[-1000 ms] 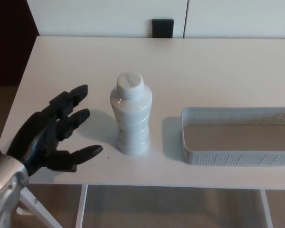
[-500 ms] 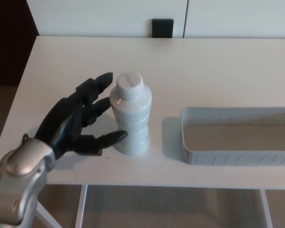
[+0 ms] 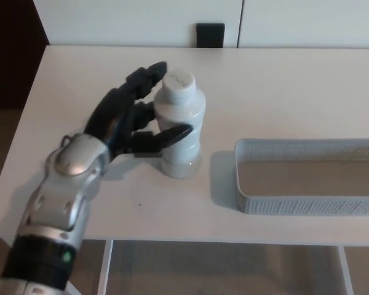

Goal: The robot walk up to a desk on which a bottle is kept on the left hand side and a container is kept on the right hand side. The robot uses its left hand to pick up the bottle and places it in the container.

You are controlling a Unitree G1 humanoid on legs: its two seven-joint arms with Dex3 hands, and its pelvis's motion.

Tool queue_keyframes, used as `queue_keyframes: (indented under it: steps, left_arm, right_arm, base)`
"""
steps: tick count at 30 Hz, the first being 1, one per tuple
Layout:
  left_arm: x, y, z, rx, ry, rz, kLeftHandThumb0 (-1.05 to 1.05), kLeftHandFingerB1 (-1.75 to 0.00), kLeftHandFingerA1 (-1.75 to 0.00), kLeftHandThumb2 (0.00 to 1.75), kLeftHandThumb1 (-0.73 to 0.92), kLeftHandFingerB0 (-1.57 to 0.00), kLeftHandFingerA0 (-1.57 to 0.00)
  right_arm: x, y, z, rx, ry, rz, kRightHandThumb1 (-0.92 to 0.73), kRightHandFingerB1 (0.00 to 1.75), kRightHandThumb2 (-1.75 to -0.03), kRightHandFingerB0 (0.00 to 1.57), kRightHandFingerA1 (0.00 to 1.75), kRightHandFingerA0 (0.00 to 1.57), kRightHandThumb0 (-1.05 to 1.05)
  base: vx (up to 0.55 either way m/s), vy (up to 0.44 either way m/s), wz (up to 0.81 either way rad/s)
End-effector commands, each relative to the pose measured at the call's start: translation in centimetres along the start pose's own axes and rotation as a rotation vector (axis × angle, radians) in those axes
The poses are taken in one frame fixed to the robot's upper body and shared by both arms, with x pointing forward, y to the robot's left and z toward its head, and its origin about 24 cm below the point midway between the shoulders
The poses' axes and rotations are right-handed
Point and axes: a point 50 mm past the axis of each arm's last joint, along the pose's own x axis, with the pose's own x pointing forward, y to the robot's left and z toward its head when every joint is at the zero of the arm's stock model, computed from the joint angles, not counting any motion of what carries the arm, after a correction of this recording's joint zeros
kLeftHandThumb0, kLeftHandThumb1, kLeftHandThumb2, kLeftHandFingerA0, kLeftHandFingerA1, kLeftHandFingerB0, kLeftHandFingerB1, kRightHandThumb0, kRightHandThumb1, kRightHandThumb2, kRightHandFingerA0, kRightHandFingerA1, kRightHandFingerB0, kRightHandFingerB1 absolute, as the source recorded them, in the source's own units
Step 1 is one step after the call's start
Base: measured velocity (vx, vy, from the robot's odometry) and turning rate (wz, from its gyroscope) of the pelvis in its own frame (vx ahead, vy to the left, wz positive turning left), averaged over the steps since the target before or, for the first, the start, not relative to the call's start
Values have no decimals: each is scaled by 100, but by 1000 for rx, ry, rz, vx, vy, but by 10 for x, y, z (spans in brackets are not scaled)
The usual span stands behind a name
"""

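One bottle [image 3: 181, 126] stands upright on the white counter [image 3: 283, 86], its long axis vertical and its cap [image 3: 177, 80] pointing up, toward the camera. The bottle is white with a ribbed body. It is to the left of the container [image 3: 307, 175] and apart from it, with a strip of bare counter between them.

There is one container, a pale mesh tray, long and shallow, lying with its long side along the front edge of the counter. Its right end goes out of the picture. Nothing lies inside it.

The left hand [image 3: 132, 120] is at the left side of the bottle and wraps around it. The thumb [image 3: 172, 135] crosses the front of the bottle at mid height, and the two fingers [image 3: 144, 77] reach behind it near the cap, so the hand is grasping the bottle. The bottle's base seems to rest on the counter. The silver forearm [image 3: 64, 196] comes in from the lower left.

The right hand does not show. One small black object [image 3: 210, 35] sits at the back edge of the counter, behind the bottle.
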Motion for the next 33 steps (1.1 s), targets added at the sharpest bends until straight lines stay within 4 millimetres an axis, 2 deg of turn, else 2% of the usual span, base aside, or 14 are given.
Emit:
queue_keyframes:
  steps: [1, 3, 7, 8, 9, 10, 12, 13, 14, 15, 17, 21, 28, 33]
  left_arm:
    - [17, -5, -7, 145, 150, 100, -58, -23, -42, 69, 41, -5, -15]
    - [21, -7, -8, 124, 181, 74, -48, -21, -28, 56, 47, -3, -8]
    - [27, -12, -11, 152, 212, -13, -46, -32, -40, 70, 33, 0, -5]
    - [28, -14, -10, 173, 211, -31, -27, -44, -59, 82, 33, -6, -38]
    - [30, -16, -9, 196, 209, -49, -27, -44, -59, 82, 33, -6, -38]
    - [31, -18, -9, 202, 214, -54, -29, -35, -55, 58, 61, -39, -96]
    - [32, -19, -10, 204, 222, -59, -29, -35, -55, 58, 61, -39, -96]
    - [32, -20, -11, 211, 225, -55, -23, -37, -57, 61, 76, -49, -113]
    - [32, -21, -12, 216, 227, -53, -23, -37, -57, 61, 76, -49, -113]
    - [32, -22, -12, 246, 217, -40, -13, -49, -92, 66, 87, -75, -113]
    - [31, -24, -11, 271, 195, -17, -18, -64, -106, 65, 84, -75, -108]
    - [29, -22, -6, 210, 141, 8, -18, -81, -108, 64, 83, -76, -110]
    - [26, -16, 21, 161, 27, 46, -13, -80, -119, 64, 83, -75, -107]
    - [22, -25, 73, 133, -162, 58, -13, -76, -127, 65, 84, -73, -92]
  right_arm:
    - [-2, -2, 5, -25, 3, -6, -45, 46, -53, 43, 59, 65, -47]
    - [-1, -1, 9, -24, -6, -4, -46, 46, -53, 43, 59, 63, -46]
    - [2, -2, 15, -4, -18, -4, -47, 46, -54, 40, 60, 63, -42]
    - [3, -2, 17, -3, -23, -5, -47, 47, -54, 42, 61, 63, -43]
    - [4, -2, 19, -2, -29, -6, -47, 47, -54, 42, 61, 63, -43]
    - [5, -2, 20, -4, -31, -5, -48, 46, -54, 43, 59, 62, -44]
    - [5, -2, 21, -8, -32, -4, -48, 46, -54, 43, 59, 62, -44]
    - [5, -2, 21, -8, -30, -5, -48, 46, -54, 42, 59, 63, -44]
    - [5, -2, 20, -8, -28, -6, -48, 46, -54, 42, 59, 63, -44]
    - [5, -2, 20, -10, -24, -11, -49, 45, -55, 42, 59, 64, -43]
    - [6, -3, 21, -15, -24, -15, -50, 46, -54, 44, 59, 63, -44]
    - [6, -2, 24, -24, -32, -13, -48, 46, -54, 44, 60, 64, -46]
    - [9, -3, 26, -44, -29, -15, -48, 46, -54, 46, 61, 69, -46]
    - [11, -2, 30, -55, -37, -8, -47, 46, -54, 46, 61, 69, -46]
  base:
    - [0, 0, 0]
    - [0, 0, 0]
    - [0, 0, 0]
    - [0, 0, 0]
    - [0, 0, 0]
    - [0, 0, 0]
    - [0, 0, 0]
    - [0, 0, 0]
    - [0, 0, 0]
    - [0, 0, 0]
    - [0, 0, 0]
    - [0, 0, 0]
    - [0, 0, 0]
    - [0, 0, 0]
